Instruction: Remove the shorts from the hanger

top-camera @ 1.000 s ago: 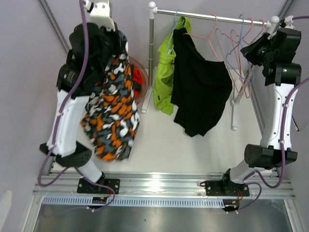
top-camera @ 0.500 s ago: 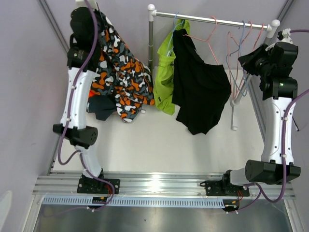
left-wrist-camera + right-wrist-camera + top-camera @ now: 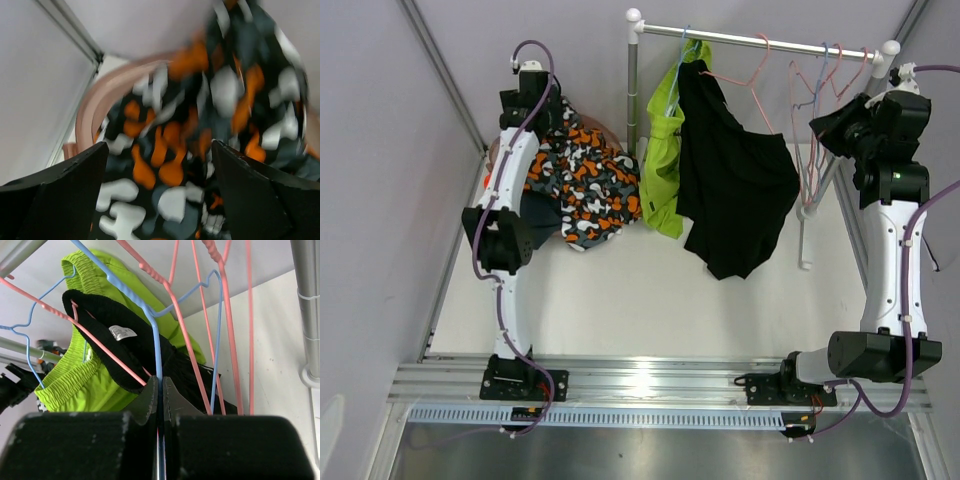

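The orange, white and grey camouflage shorts (image 3: 585, 180) lie in a heap over a pink basket at the back left, off any hanger. My left gripper (image 3: 548, 118) hangs just above them, open; in the left wrist view the shorts (image 3: 190, 150) fill the gap between its spread fingers (image 3: 70, 195), which are apart from the cloth. My right gripper (image 3: 823, 122) is at the rail's right end, shut on a bare blue hanger (image 3: 150, 325). Its tips (image 3: 161, 381) pinch the wire.
A metal rail (image 3: 760, 38) spans the back. Black shorts (image 3: 735, 190) hang on a pink hanger and lime-green shorts (image 3: 665, 160) on a blue one. Bare pink hangers (image 3: 227, 315) crowd the right end. The basket's rim (image 3: 95, 100) shows at left. A dark garment (image 3: 535, 215) lies under the camouflage shorts.
My left arm swung the camouflage shorts back and down onto the basket, then its jaws opened and let them go. The right gripper stayed shut on the blue hanger.
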Controlling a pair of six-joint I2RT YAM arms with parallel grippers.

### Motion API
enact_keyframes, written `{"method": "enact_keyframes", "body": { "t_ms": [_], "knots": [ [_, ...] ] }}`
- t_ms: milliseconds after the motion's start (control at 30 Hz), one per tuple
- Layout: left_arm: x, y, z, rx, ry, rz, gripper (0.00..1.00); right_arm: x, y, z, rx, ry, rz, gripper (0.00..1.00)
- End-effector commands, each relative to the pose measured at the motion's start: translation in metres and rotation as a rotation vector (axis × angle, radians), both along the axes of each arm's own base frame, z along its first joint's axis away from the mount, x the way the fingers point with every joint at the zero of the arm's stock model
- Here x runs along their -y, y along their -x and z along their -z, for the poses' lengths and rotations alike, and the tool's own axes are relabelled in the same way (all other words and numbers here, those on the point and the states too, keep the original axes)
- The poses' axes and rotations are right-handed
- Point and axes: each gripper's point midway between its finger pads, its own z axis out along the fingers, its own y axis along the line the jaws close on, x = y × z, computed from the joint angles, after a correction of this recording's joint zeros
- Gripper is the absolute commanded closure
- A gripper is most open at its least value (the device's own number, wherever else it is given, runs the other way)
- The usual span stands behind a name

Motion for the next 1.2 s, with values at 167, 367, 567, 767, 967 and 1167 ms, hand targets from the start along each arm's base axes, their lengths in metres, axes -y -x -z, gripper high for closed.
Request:
{"method": "enact_keyframes", "body": {
  "t_ms": [167, 367, 567, 767, 967, 1167],
  "knots": [
    [0.028, 0.055, -0.104, 0.163, 0.113, 0.102, 0.01, 0.006, 0.016, 0.019, -0.087, 0.019, 0.031, 0.25],
    [0.075, 0.118, -0.158, 0.218, 0.109, 0.299, 0.01, 0.024, 0.033, -0.004, -0.054, 0.08, 0.128, 0.03],
    [0.122, 0.187, -0.181, 0.285, 0.105, 0.475, 0.01, 0.004, 0.057, -0.073, 0.135, 0.039, 0.067, 0.04],
    [0.133, 0.219, -0.154, 0.27, 0.164, 0.524, 0.01, -0.055, 0.044, -0.117, 0.305, -0.032, -0.233, 0.11],
    [0.139, 0.246, -0.122, 0.24, 0.214, 0.586, 0.02, -0.082, 0.008, -0.103, 0.27, -0.034, -0.333, 0.14],
    [0.144, 0.266, -0.109, 0.243, 0.229, 0.65, 0.01, -0.085, -0.032, -0.076, 0.21, -0.02, -0.335, 0.17]
  ]
}}
